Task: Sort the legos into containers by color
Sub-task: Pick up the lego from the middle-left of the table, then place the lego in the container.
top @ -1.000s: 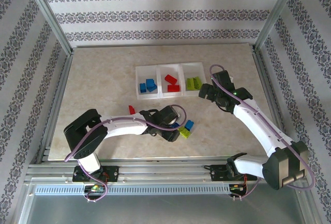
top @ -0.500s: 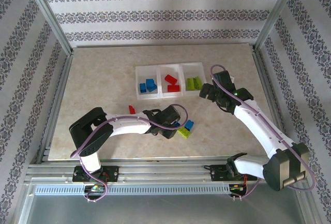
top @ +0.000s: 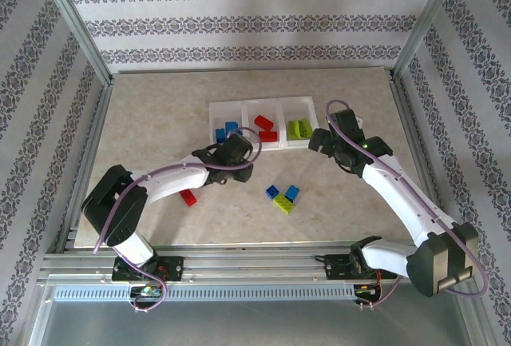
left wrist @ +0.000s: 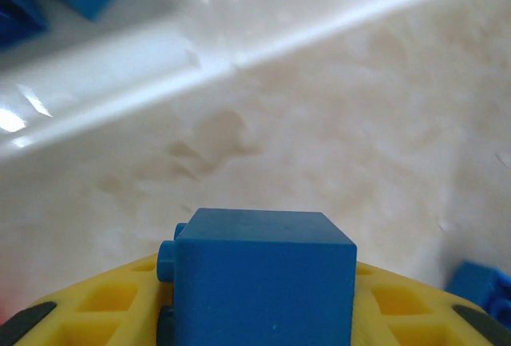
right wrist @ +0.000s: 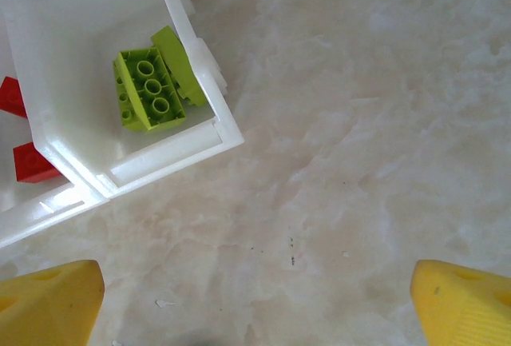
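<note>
Left wrist view, item one: blue brick, held in a narrow clamp between the yellow fingers of the left gripper, studs turned to the side. Just ahead of the hand stands the near wall of the containers. Other blue legos lie beyond it, in the compartment ahead and to the hand's left. The red compartment adjoins on the hand's right. Step in hand, as judged: carrying a blue piece to its bin, release not yet made. Next move calls for: advancing over the near wall, staying on the blue side of the divider, then opening the fingers. Item two: right gripper, jaws wide, nothing between them, poised over bare table. The corner of the green compartment and its green bricks lie ahead and to its left. Items outstanding on the table: a red brick behind and left of the left gripper; a loose cluster of two blue and one green behind and to its right.
</note>
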You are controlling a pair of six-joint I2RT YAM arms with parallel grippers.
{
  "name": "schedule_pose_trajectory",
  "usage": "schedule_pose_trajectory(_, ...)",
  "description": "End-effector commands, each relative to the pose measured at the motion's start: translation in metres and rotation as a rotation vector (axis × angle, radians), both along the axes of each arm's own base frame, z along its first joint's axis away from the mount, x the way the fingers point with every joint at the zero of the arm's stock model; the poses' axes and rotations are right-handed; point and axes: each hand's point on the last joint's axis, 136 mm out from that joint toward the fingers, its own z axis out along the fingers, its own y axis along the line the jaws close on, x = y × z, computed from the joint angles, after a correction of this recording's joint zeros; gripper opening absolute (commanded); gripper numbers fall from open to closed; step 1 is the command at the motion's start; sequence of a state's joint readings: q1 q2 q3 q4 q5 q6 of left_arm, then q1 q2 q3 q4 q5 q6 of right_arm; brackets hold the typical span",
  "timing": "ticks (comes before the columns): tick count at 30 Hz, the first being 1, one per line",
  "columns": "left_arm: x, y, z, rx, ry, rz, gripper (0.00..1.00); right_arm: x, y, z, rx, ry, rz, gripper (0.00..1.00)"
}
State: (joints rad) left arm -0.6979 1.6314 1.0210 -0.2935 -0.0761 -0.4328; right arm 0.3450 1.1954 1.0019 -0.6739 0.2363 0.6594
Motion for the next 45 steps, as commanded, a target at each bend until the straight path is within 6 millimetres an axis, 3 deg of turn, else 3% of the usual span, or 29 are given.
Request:
schedule_pose_trajectory(1,0.034,0.015,0.038,-0.015,-0.097,0.058,0.38,-0.003,-0.002,0.008,-0.011,-0.022,-0.012,0.99)
schedule_pose_trajectory(7,0.088,0.041,0.066,0.01,-0.163,0.132,0.38,-0.007,0.001,0.007,-0.009,-0.024,-0.001,0.99)
schedule_pose_trajectory(10,0.109,0.048,0.071,0.01,-0.167,0.159,0.39,-0.009,0.002,0.008,-0.009,-0.026,0.001,0.99)
schedule_pose_trajectory(22,0.167,0.063,0.052,0.001,-0.119,0.23,0.4,-0.011,0.006,0.009,-0.009,-0.029,0.011,0.98)
schedule_pose_trajectory(30,0.186,0.067,0.026,0.049,-0.065,0.258,0.42,-0.013,0.007,0.008,-0.015,-0.024,0.017,0.98)
schedule_pose_trajectory(35,0.187,0.068,0.013,0.064,-0.031,0.273,0.45,-0.016,0.008,0.007,-0.018,-0.022,0.024,0.98)
schedule_pose_trajectory(39,0.184,0.071,0.011,0.063,-0.026,0.29,0.51,-0.021,0.009,0.002,-0.03,-0.006,0.039,0.98)
schedule_pose_trajectory(45,0.181,0.072,0.024,0.036,-0.053,0.31,0.61,-0.032,0.011,-0.011,-0.061,0.04,0.057,0.98)
